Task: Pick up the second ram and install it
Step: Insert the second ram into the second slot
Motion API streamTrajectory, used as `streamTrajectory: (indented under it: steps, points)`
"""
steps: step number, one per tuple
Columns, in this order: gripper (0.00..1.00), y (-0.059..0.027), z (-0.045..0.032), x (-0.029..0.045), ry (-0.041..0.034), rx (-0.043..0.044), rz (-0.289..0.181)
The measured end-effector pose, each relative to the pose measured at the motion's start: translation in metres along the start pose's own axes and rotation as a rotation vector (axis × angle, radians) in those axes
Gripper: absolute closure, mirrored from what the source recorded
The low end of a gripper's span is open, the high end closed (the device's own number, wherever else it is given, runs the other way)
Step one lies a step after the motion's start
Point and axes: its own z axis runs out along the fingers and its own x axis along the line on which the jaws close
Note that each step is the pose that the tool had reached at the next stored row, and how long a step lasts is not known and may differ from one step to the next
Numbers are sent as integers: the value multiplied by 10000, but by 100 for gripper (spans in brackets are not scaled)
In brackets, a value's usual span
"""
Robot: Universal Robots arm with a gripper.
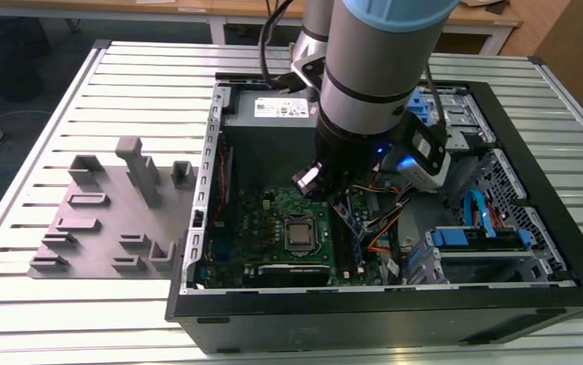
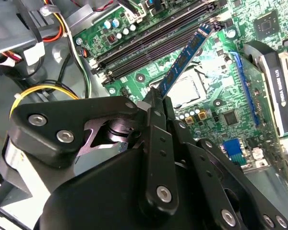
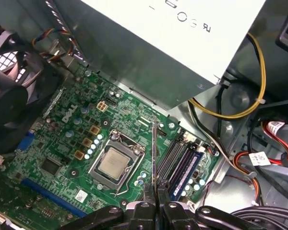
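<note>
The second ram (image 2: 188, 53), a thin blue-green stick, is clamped at one end between my gripper's (image 2: 158, 98) shut fingers. In the first wrist view the second ram (image 3: 154, 153) shows edge-on as a thin line rising from the gripper (image 3: 155, 201). It hangs over the motherboard (image 3: 67, 139), between the CPU socket (image 3: 115, 164) and the memory slots (image 3: 180, 160), at an angle to them and not seated. The dark memory slots (image 2: 153, 43) lie just beyond the stick's free end. In the exterior view the arm reaches down into the open computer case (image 1: 393, 304).
A power supply (image 3: 182, 38) sits close beside the board, with yellow and red cables (image 3: 257, 81) next to the slots. A black fan (image 3: 9, 96) flanks the CPU side. A grey fixture (image 1: 118, 220) with blocks stands on the table at the exterior view's left.
</note>
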Motion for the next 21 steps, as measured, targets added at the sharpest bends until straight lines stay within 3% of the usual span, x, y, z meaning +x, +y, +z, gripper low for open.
streamTrajectory:
  steps: [21]
  points:
    - [89,0,1,0,-129,117,1364]
